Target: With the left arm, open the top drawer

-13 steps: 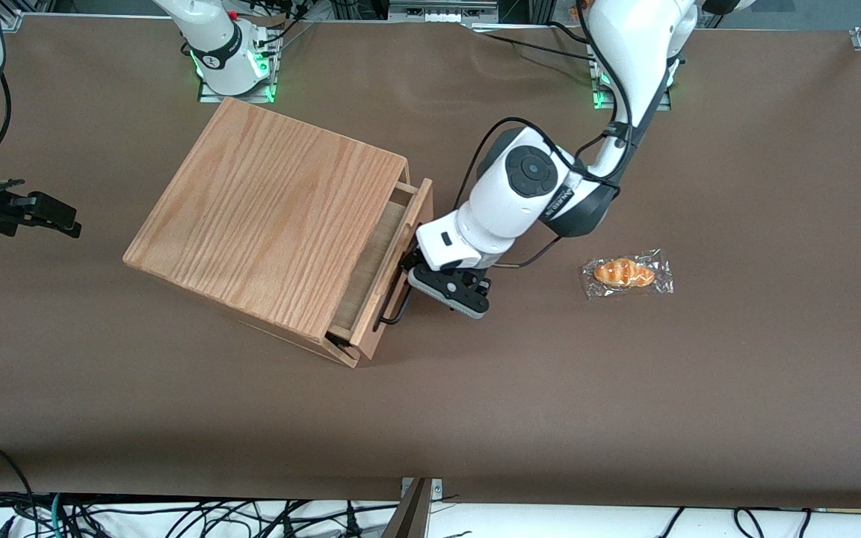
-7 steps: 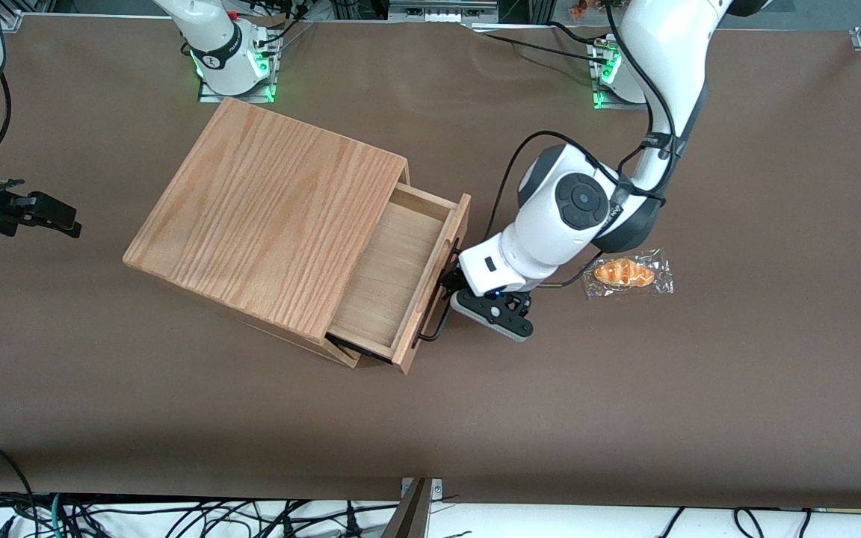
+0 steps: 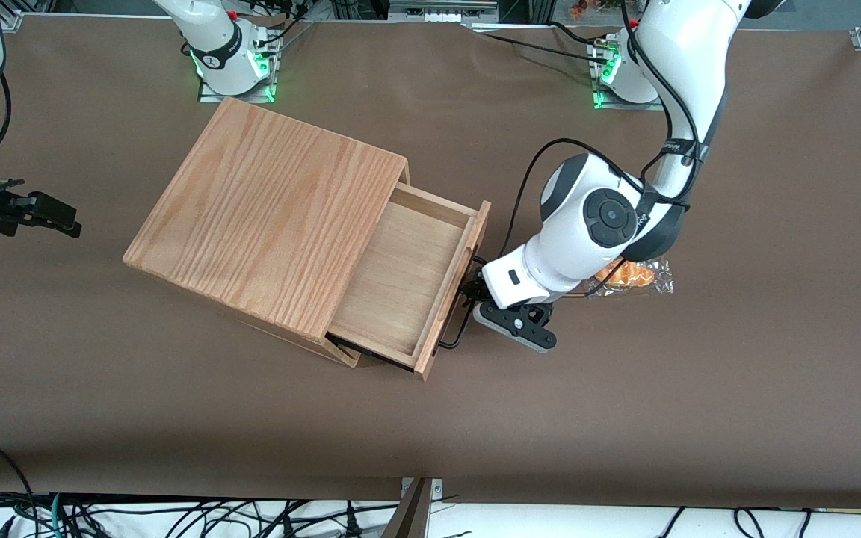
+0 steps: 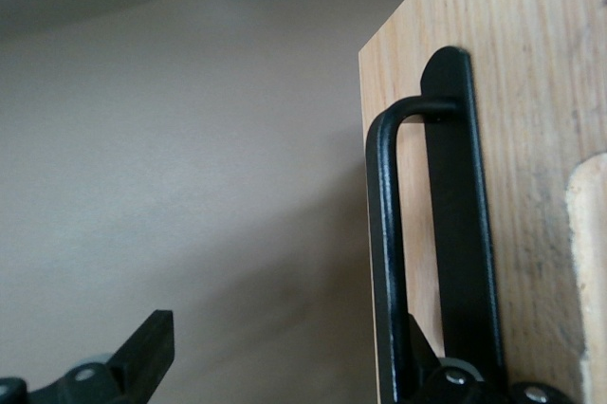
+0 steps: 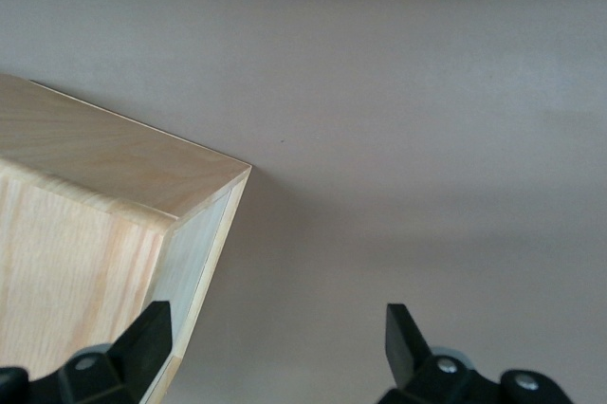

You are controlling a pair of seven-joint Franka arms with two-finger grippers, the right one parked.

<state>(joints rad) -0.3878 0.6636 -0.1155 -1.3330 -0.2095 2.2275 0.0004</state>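
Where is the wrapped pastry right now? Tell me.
In the front view, the wrapped pastry lies on the table, partly hidden under the left arm, beside the gripper at the top drawer.

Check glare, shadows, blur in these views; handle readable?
Front view: even light, sharp, soft shadow beneath the top drawer on the table. Left wrist view: handle close-up slightly soft but clear, the open gripper hooked on it, no glare. Right wrist view: cabinet corner looks washed pale.

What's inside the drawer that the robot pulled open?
Nothing shows in the part of the top drawer that sticks out, only its pale wooden floor. The part still under the cabinet top is hidden. The pincer is at the black handle, in front of the drawer.
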